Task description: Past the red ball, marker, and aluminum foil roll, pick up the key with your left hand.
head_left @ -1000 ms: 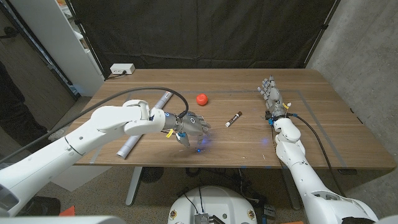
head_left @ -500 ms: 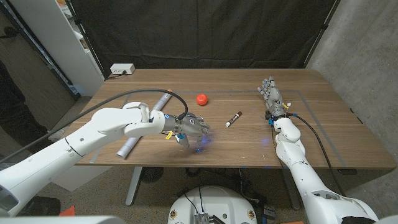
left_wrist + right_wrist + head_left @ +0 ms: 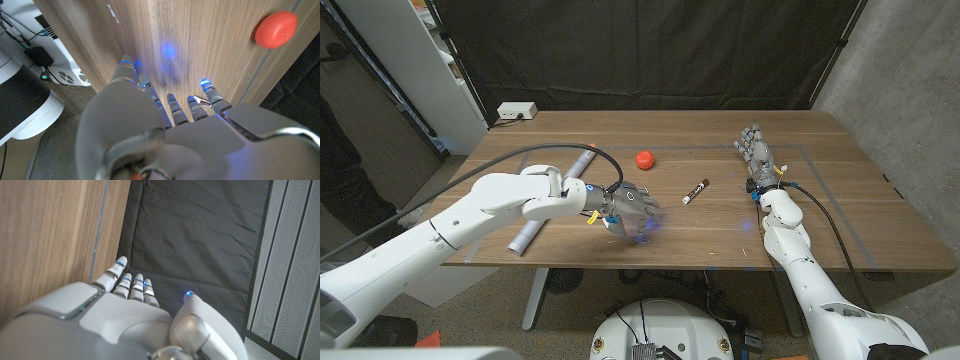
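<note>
**A:** Key? Can't pick it out. The left hand (image 3: 625, 205) rests near the wooden table's (image 3: 840, 200) front edge, blue-lit fingertips (image 3: 205, 83) pointing down.

**B:** Gripping anything?

**A:** No. The round red ball (image 3: 644, 158) sits beyond it, the slim marker (image 3: 695, 191) to the right, and the foil roll (image 3: 524, 236) runs under the arm.

**B:** Right hand (image 3: 757, 155)?

**A:** Fingers straight, holding nothing.

Red ball (image 3: 644, 158), dark marker (image 3: 695, 191) with white band, silvery foil roll (image 3: 552, 199), brown wood-grain table (image 3: 840, 200)
</note>
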You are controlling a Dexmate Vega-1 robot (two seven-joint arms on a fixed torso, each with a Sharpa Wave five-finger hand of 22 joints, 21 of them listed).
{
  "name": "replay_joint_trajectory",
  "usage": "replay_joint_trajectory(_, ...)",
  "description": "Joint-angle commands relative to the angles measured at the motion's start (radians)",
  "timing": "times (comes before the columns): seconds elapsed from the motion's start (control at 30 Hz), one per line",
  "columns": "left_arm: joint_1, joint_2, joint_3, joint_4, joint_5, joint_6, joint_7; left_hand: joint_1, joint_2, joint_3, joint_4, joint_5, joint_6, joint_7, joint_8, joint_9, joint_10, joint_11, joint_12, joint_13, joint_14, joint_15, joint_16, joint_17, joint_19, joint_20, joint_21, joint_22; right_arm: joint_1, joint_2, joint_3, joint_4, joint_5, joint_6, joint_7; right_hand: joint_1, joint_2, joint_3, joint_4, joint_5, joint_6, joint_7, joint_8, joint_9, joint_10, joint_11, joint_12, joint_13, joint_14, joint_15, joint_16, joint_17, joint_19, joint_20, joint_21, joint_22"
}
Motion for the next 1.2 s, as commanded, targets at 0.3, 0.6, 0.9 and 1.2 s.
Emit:
replay_joint_trajectory(0.3,-0.038,-0.033,0.043,0.054,-0.014,-0.03,0.007,0.008,0.006,-0.002,0.0,0.006,0.025,0.005,0.006,0.0,0.011,0.0,0.006,0.002,0.01,-0.096,0.001,0.003,0.008,0.003,-0.002,0.003,0.022,-0.001,0.014,0.049,0.002,0.015,0.01,0.006,-0.007,-0.001,-0.005,0.005,0.003,0.001,0.0,0.001,0.012,-0.003,-0.002,0.005,0.008,-0.004,-0.002,0.003,0.009,-0.016,-0.002,0.003)
replay_joint_trajectory(0.6,-0.051,-0.049,0.057,0.076,-0.054,-0.061,0.007,0.016,0.01,-0.004,-0.004,0.008,0.082,0.015,0.023,0.001,0.035,-0.005,0.011,0.002,0.024,-0.101,0.003,0.003,0.018,-0.004,-0.001,0.003,0.027,-0.002,0.022,0.061,0.001,0.021,0.014,0.007,-0.007,-0.001,-0.005,0.006,0.003,0.002,0.0,0.001,0.012,-0.003,-0.002,0.005,0.009,-0.003,-0.002,0.003,0.009,-0.015,-0.002,0.003)
replay_joint_trajectory(0.9,-0.04,-0.045,0.05,0.059,-0.032,-0.055,0.007,0.025,0.013,-0.006,-0.007,0.008,0.182,0.043,0.053,0.002,0.061,-0.008,0.014,0.001,0.039,-0.108,0.003,0.003,0.028,-0.013,0.0,0.004,0.023,-0.001,0.031,0.059,0.004,0.017,0.012,0.007,-0.007,-0.001,-0.006,0.006,0.004,0.001,0.0,0.001,0.013,-0.002,-0.002,0.005,0.009,-0.004,-0.002,0.003,0.008,-0.015,-0.003,0.003)
replay_joint_trajectory(1.2,-0.038,-0.038,0.052,0.045,0.011,-0.037,-0.005,0.023,0.005,-0.017,-0.006,0.008,0.08,0.087,-0.006,-0.002,0.038,0.01,-0.001,0.001,0.037,-0.101,-0.003,0.003,0.028,-0.017,-0.003,0.004,0.022,0.004,0.038,0.066,0.001,0.025,-0.001,0.007,-0.006,0.0,-0.006,0.006,0.004,0.0,0.0,0.001,0.014,-0.001,-0.002,0.005,0.01,-0.004,-0.002,0.003,0.01,-0.016,-0.002,0.003)
